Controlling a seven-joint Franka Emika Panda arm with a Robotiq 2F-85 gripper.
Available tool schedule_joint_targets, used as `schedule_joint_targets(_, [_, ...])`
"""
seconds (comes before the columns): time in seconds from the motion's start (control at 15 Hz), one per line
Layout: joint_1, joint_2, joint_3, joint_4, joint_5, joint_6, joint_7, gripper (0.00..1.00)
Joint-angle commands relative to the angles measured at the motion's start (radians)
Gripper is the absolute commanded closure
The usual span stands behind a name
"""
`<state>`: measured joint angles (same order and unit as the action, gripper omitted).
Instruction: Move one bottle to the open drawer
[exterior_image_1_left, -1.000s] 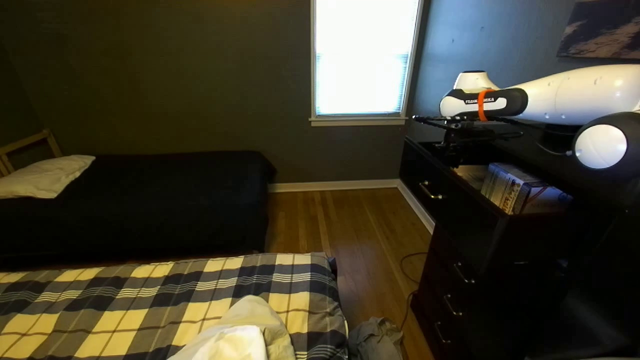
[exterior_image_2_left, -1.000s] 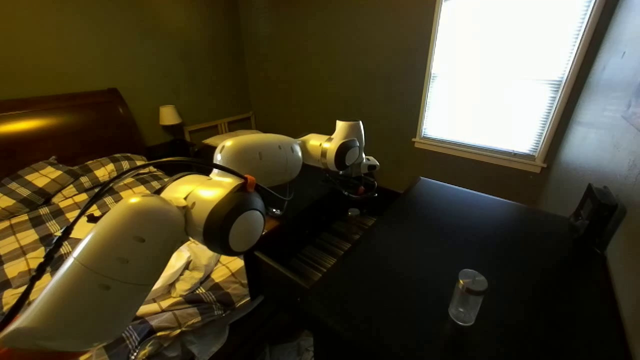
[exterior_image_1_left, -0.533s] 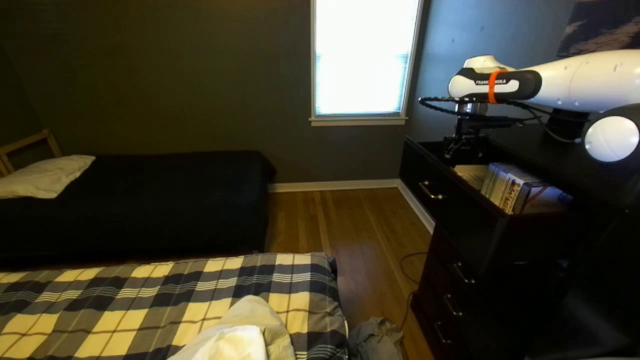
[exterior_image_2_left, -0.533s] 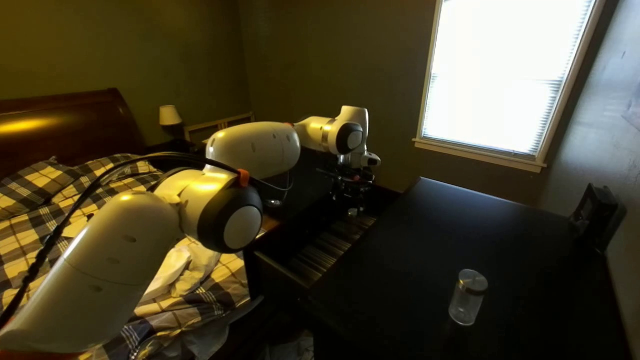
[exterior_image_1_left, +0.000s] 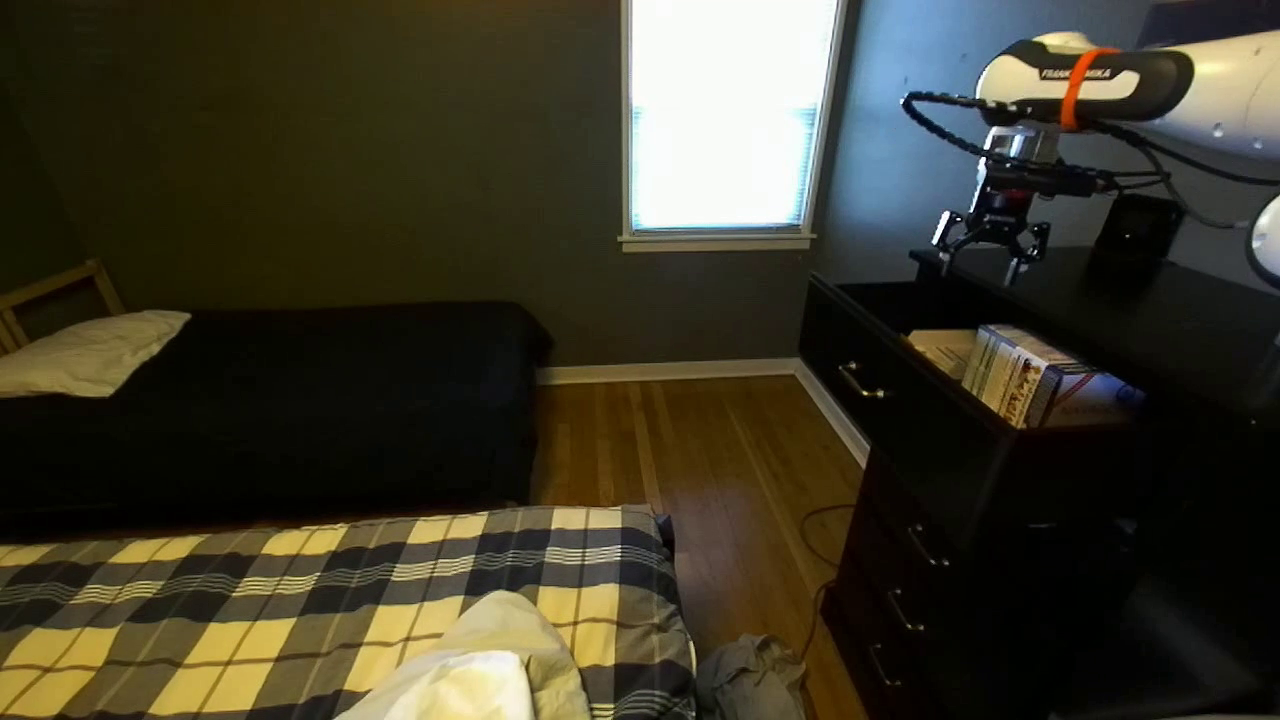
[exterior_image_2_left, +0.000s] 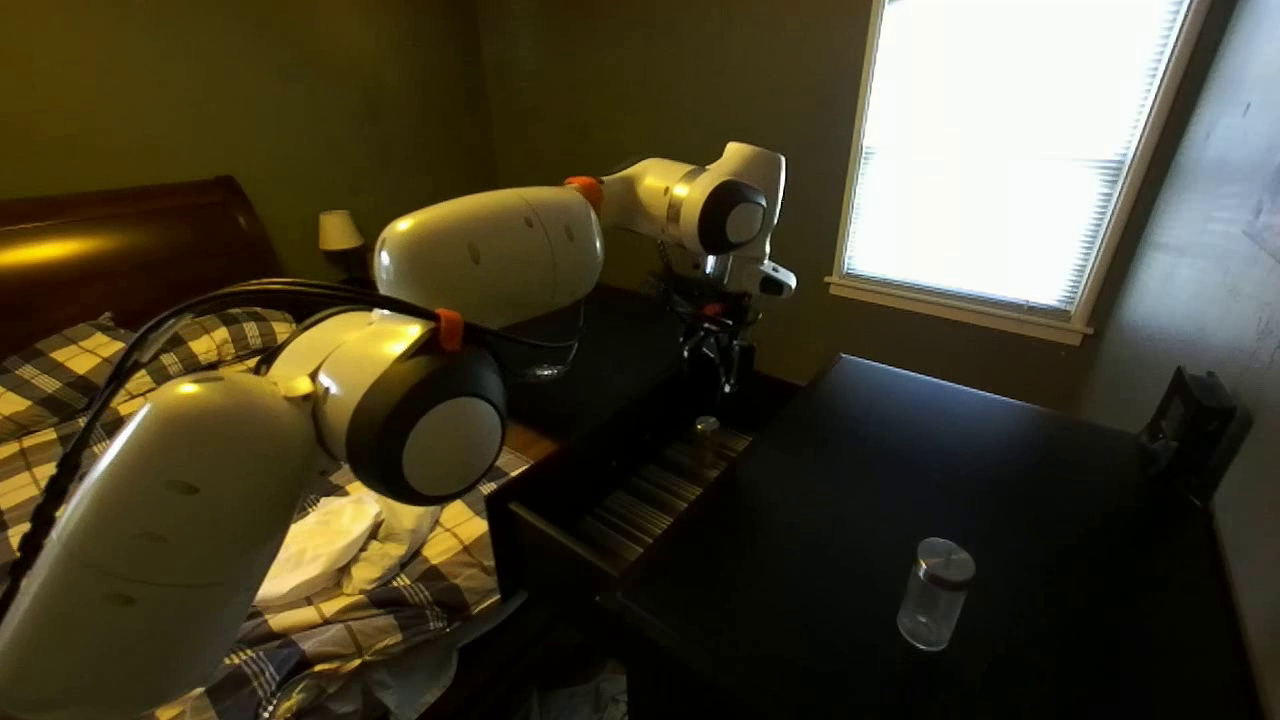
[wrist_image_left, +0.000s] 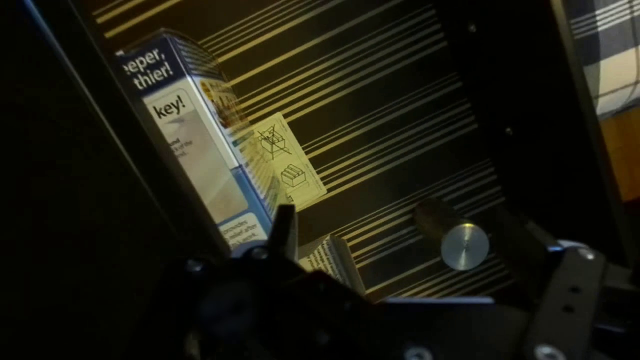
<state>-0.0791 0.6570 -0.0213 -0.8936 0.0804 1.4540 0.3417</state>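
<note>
Black dresser | bottle in open drawer, seemingly upright | tool above, jaws apart

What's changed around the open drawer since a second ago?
The pincer has risen away from the open drawer, drifting right in the first exterior view; it hangs open and empty. No release is clearly visible. The bottle inside, the second bottle on the dresser top and the drawer stayed put.
</note>
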Motion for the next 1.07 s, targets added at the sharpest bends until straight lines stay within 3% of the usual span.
schedule_joint_targets(0.0, [-0.048,-0.096,-0.019,-0.076,0.061,0.0,0.134,0.0])
schedule_joint_targets(0.33, [-0.072,-0.196,-0.077,-0.155,0.024,0.033,0.329,0.0])
schedule_joint_targets(0.67, [-0.029,-0.327,-0.148,-0.351,-0.105,0.096,0.518,0.0])
schedule_joint_targets(0.73, [-0.066,-0.234,-0.123,-0.198,-0.052,0.037,0.441,0.0])
schedule_joint_targets(1.0, [-0.047,-0.29,-0.137,-0.288,-0.093,0.063,0.49,0.0])
